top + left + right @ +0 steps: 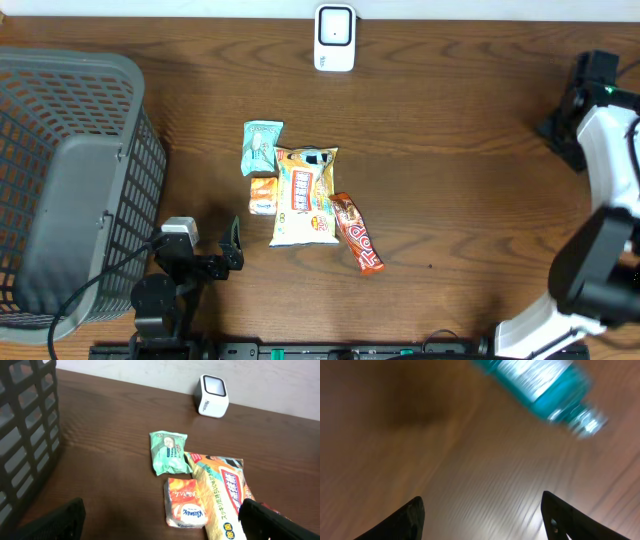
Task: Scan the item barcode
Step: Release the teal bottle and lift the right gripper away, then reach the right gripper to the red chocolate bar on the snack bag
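Several packaged items lie mid-table: a mint-green packet (262, 146) (169, 452), a small orange packet (262, 193) (185, 502), a large yellow bag (305, 195) (222, 490) and an orange-red bar (358, 232). The white barcode scanner (334, 38) (213, 395) stands at the far edge. My left gripper (232, 245) (161, 510) is open well above the table, just short of the orange packet, holding nothing. My right gripper (481, 497) is open over bare wood at the right side. A blurred teal item (540, 387) lies beyond its fingers, apart from them.
A grey mesh basket (70, 180) (25, 425) fills the left side of the table, close to the left arm. The right arm (610, 150) reaches along the right edge. Its dark body hides the teal item from overhead.
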You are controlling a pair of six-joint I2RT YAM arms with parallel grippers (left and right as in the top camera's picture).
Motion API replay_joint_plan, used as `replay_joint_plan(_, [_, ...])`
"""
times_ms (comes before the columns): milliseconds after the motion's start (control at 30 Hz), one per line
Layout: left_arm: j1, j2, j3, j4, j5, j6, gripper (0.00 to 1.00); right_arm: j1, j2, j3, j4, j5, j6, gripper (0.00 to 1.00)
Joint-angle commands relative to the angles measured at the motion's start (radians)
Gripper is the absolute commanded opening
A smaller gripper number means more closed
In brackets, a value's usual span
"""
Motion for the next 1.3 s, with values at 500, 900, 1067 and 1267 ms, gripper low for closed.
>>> replay_joint_plan(500, [-0.001, -0.002, -0.016, -0.022, 0.013, -0.012, 0.98, 0.828, -0.096, -0.158, -0.093, -0.059, -0.227, 0.86])
replay_joint_plan(900, [-0.001, -0.002, -0.016, -0.022, 0.013, -0.012, 0.98, 1.160, -0.092, -0.379, 0.095, 0.027, -0.307, 0.90])
replay_joint_plan(1067, [-0.001, -0.002, -0.016, -0.022, 0.013, -0.012, 0.98, 1.204, -0.083, -0.466, 0.180, 0.069, -0.340, 0.89])
replay_joint_plan(1267, [-0.001, -0.002, -0.016, -0.022, 0.013, -0.012, 0.98, 1.203, -0.072, -0.554, 0.201, 0.056, -0.339, 0.75])
